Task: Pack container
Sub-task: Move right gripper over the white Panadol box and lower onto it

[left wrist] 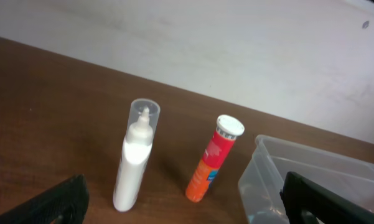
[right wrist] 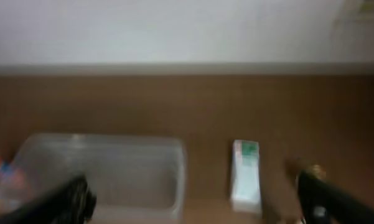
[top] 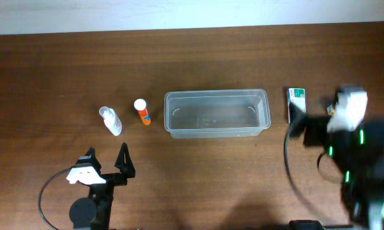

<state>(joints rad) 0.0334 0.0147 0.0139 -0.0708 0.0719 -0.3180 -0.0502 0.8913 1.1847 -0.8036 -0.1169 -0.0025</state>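
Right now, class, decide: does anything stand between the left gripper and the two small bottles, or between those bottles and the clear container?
Nothing visible does. The left gripper faces the white bottle and orange tube across bare table; bare table also separates them from the container.

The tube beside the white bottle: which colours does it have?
The tube is red near its white cap, orange toward its base; clearest in the left wrist view.

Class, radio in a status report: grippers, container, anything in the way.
Left gripper open, empty. Right gripper open, empty, near the small box. Container empty, nothing blocking it.
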